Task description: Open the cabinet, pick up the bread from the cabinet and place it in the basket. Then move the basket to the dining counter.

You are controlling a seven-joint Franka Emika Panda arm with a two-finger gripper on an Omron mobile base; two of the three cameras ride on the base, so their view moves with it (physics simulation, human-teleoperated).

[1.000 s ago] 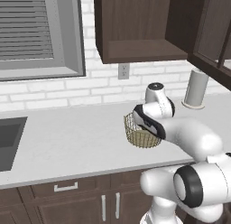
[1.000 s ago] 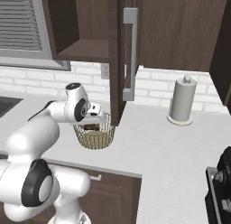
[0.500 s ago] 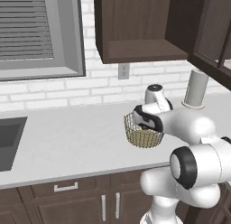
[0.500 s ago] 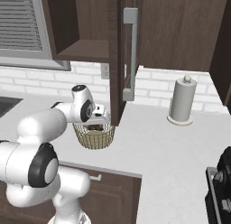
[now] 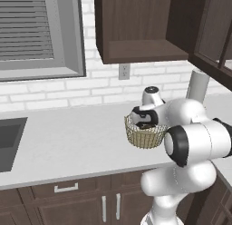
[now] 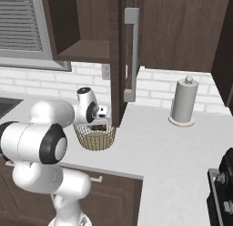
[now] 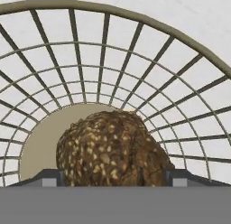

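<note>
The round tan wire basket (image 5: 145, 139) (image 6: 95, 139) stands on the white worktop below the open cabinet (image 5: 136, 33). My gripper (image 5: 144, 122) (image 6: 98, 125) (image 7: 113, 179) reaches down into it. In the hand view the lumpy dark-brown bread (image 7: 113, 146) is held up near the basket's rim, over its tan base. The bread spans the gap between my two fingertips (image 7: 180, 178), and both appear to touch its sides. The cabinet door (image 6: 129, 20) with its silver bar handle (image 6: 131, 54) stands swung open. The dining counter is out of view.
A paper towel roll (image 5: 198, 85) (image 6: 183, 102) stands on the worktop to the right of the basket. A dark sink (image 5: 9, 142) lies at the far left under a window (image 5: 36, 33). A dark stove corner (image 6: 223, 193) shows at the lower right.
The hand has stayed in the basket while the arm's elbow has risen. The basket has not moved.
</note>
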